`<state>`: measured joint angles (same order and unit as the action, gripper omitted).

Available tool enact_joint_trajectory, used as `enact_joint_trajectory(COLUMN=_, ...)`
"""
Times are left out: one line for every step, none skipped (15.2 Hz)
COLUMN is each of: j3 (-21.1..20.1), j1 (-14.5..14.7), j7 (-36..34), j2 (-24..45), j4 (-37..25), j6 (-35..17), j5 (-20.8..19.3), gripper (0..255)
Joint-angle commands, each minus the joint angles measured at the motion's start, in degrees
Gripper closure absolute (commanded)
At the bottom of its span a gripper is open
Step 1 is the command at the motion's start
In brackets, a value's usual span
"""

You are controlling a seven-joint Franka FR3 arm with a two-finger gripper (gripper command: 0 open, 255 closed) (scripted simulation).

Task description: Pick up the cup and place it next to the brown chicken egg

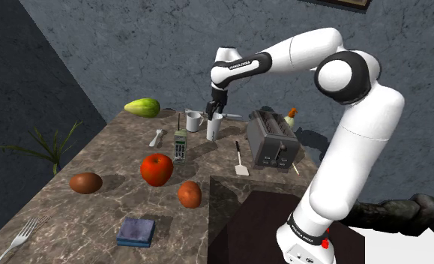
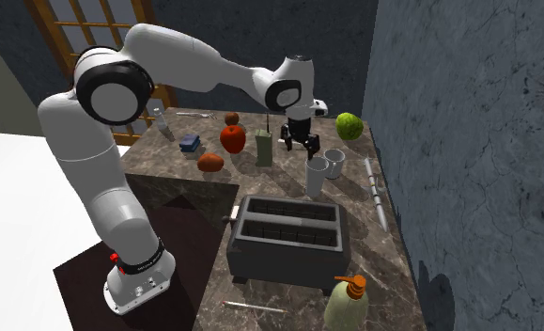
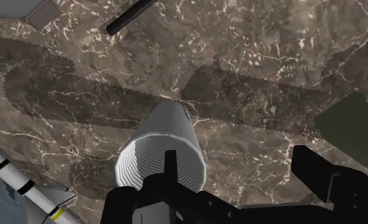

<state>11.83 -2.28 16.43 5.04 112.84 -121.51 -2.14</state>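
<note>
A tall ribbed grey-white cup (image 1: 213, 128) (image 2: 316, 176) stands upright on the marble table (image 1: 73, 214), next to a white mug (image 1: 193, 119) (image 2: 334, 162). My black gripper (image 1: 214, 112) (image 2: 301, 142) hangs open just above the tall cup. In the wrist view the cup (image 3: 152, 137) is seen from above; one finger (image 3: 170, 167) hangs over its mouth and the other stands outside its wall, so the gripper (image 3: 239, 170) straddles the rim without touching it. The orange-brown egg (image 1: 190, 193) (image 2: 210, 162) lies near the table's front, beside a red apple (image 1: 156, 169).
A dark toaster (image 1: 271, 139) stands at the shoulder view's right of the cup, with a spatula (image 1: 240, 160) at its left side. A green handset (image 1: 180, 145), a green fruit (image 1: 142, 106), a dark brown oval thing (image 1: 85, 182), a blue sponge (image 1: 136, 231) and a fork (image 1: 22, 235) lie around.
</note>
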Motion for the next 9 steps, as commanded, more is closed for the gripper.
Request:
enact_joint_trajectory(j3=0.29, j1=-0.48, j7=0.76, j2=4.04, j4=-3.32, j6=-0.71, j5=0.46, gripper=0)
enact_joint_trajectory(j3=0.36, j1=-0.74, j7=1.09, j2=6.28, j4=-5.23, j6=-1.01, j5=0.75, gripper=0)
enact_joint_trajectory(j3=0.36, j1=-0.83, j7=1.18, j2=6.92, j4=-5.79, j6=-1.08, j5=0.83, gripper=0)
enact_joint_trajectory(j3=0.36, j1=-0.88, j7=1.23, j2=7.26, j4=-5.45, j6=-1.76, j5=0.91, gripper=0)
enact_joint_trajectory(j3=0.35, j1=-0.93, j7=1.28, j2=7.61, j4=-5.12, j6=-2.43, j5=0.98, gripper=0)
enact_joint_trajectory(j3=0.35, j1=-0.97, j7=1.34, j2=7.96, j4=-4.8, j6=-3.1, j5=1.07, gripper=0)
enact_joint_trajectory(j3=0.34, j1=-1.02, j7=1.39, j2=8.33, j4=-4.5, j6=-3.77, j5=1.15, gripper=0)
enact_joint_trajectory(j3=0.33, j1=-1.07, j7=1.45, j2=8.71, j4=-4.21, j6=-4.43, j5=1.24, gripper=0)
enact_joint_trajectory(j3=0.31, j1=-1.12, j7=1.51, j2=9.1, j4=-3.94, j6=-5.09, j5=1.32, gripper=0)
